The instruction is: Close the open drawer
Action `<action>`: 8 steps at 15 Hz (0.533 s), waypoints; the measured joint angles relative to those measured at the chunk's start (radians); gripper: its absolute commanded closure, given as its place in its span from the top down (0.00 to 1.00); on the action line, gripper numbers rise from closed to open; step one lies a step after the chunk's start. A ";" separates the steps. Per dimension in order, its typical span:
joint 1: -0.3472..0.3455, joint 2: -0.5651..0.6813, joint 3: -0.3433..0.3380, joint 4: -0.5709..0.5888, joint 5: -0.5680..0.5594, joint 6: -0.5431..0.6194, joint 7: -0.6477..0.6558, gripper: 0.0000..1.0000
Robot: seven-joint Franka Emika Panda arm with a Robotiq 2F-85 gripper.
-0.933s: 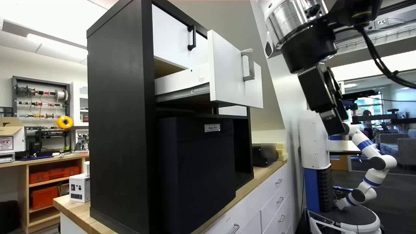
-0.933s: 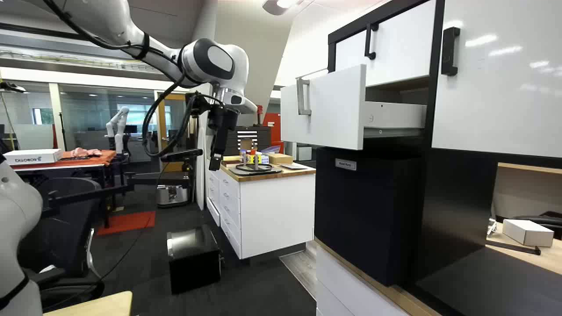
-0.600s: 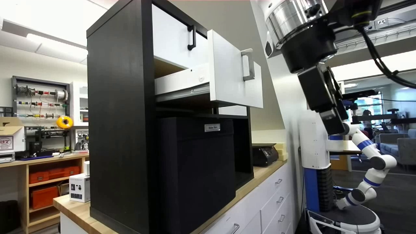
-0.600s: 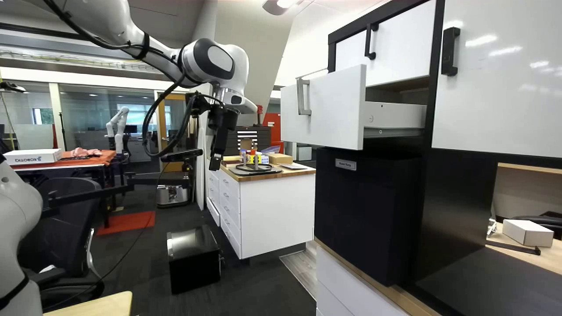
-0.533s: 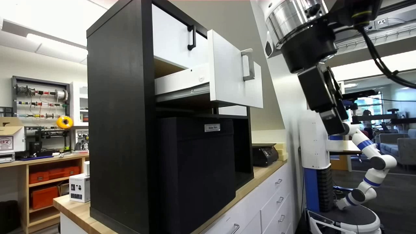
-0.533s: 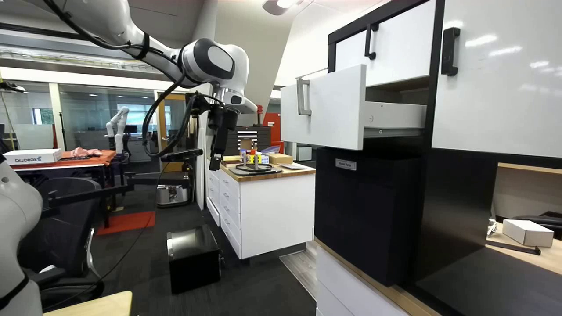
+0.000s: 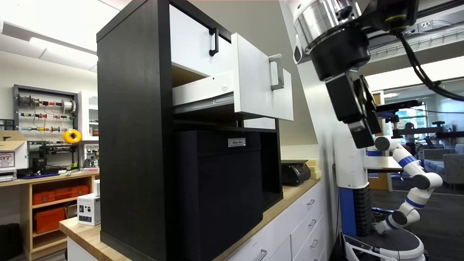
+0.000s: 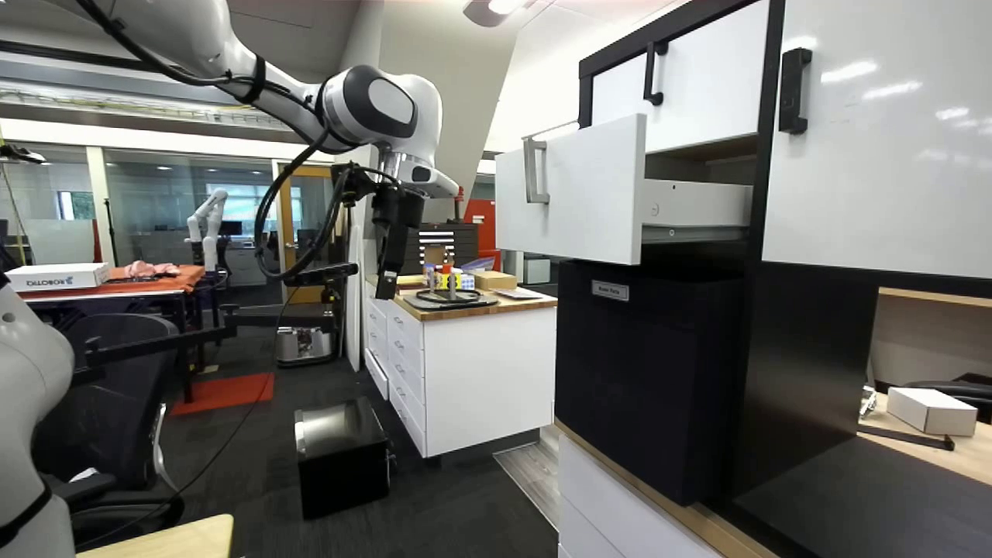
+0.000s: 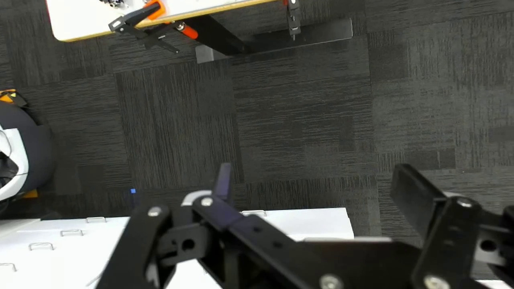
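The open drawer shows in both exterior views, pulled far out of the tall black cabinet. Its front is flat and white, its side is white, and its handle looks grey here. My gripper hangs in the air in front of the drawer, apart from it, pointing down and tilted. It also shows in an exterior view, left of the drawer front. In the wrist view the gripper is open with nothing between its fingers. The drawer cannot be made out there.
A closed white drawer front with a black handle is above. A large black front with a label is below. White base drawers run under the wooden counter. A black box stands on the floor.
My gripper has shifted slightly toward the drawer, leftward in an exterior view and rightward in an exterior view, and a little upward. The drawer has not moved.
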 measured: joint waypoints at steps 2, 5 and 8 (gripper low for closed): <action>0.001 -0.011 -0.022 -0.001 0.003 0.033 -0.001 1.00; 0.000 -0.052 -0.065 -0.007 0.007 0.082 -0.001 1.00; -0.002 -0.108 -0.096 -0.021 0.005 0.121 -0.002 1.00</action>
